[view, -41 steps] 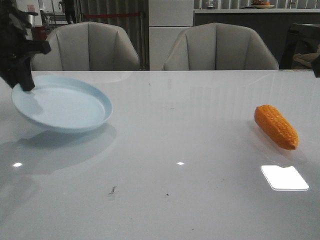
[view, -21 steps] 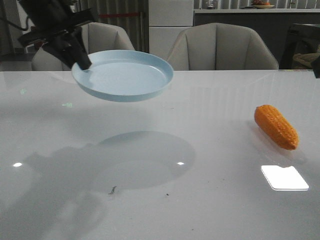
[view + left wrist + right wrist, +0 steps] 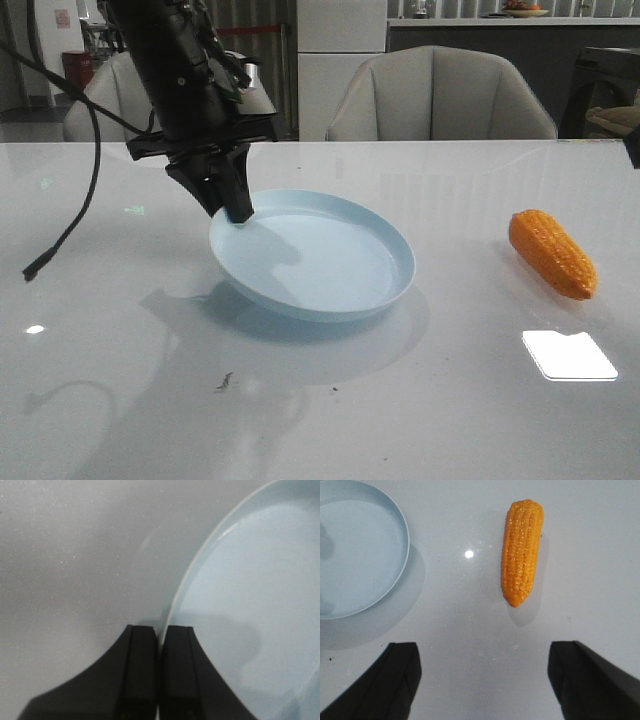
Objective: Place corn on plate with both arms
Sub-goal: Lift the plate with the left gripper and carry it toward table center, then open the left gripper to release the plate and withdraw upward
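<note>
In the front view, the left pincer pinches the rim of the plate near the middle of the white bench. The corn lies far to the right, well apart. Two chairs stand behind; a loose cable hangs at left.

In the left wrist view, the fingers are pressed on the plate rim.

In the right wrist view, the right pincer is spread wide above the bench, its tips in view; the corn lies free beside the plate.

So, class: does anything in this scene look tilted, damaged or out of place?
Only the plate looks askew: the left end effector pinches its rim, so that edge sits higher than the far side. The corn lies intact on the table, apart from the plate. Nothing looks spilled or broken.
</note>
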Action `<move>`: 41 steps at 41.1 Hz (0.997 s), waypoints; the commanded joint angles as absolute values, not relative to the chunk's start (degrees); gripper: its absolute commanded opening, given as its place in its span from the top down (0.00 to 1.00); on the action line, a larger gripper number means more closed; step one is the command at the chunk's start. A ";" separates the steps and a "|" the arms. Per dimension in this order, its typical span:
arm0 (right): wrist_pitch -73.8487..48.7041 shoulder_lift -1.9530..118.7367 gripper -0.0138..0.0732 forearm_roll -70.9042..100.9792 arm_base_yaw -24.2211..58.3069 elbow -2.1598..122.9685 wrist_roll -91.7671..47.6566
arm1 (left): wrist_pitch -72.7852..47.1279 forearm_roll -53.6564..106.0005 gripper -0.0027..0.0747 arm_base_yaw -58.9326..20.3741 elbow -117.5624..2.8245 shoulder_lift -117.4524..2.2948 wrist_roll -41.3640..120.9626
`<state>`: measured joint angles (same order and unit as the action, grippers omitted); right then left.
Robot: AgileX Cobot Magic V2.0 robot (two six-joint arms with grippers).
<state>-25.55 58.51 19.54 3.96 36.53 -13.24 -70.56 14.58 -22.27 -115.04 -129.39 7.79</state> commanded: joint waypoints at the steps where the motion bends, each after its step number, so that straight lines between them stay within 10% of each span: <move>1: -22.96 57.94 0.12 20.29 3.81 38.14 -13.61 | -70.27 15.73 0.85 -22.17 -116.67 -126.60 7.24; 13: -22.96 57.94 0.12 20.29 3.81 38.14 -13.61 | -70.29 15.59 0.83 -22.28 -117.04 -128.38 7.55; 27: -22.96 57.94 0.12 20.29 3.81 38.14 -13.61 | -68.95 10.61 0.34 -22.28 -117.04 -128.38 7.69; 41: -22.76 57.94 0.12 20.29 3.81 38.14 -13.61 | -72.32 8.11 0.38 -22.01 -121.38 -126.03 7.69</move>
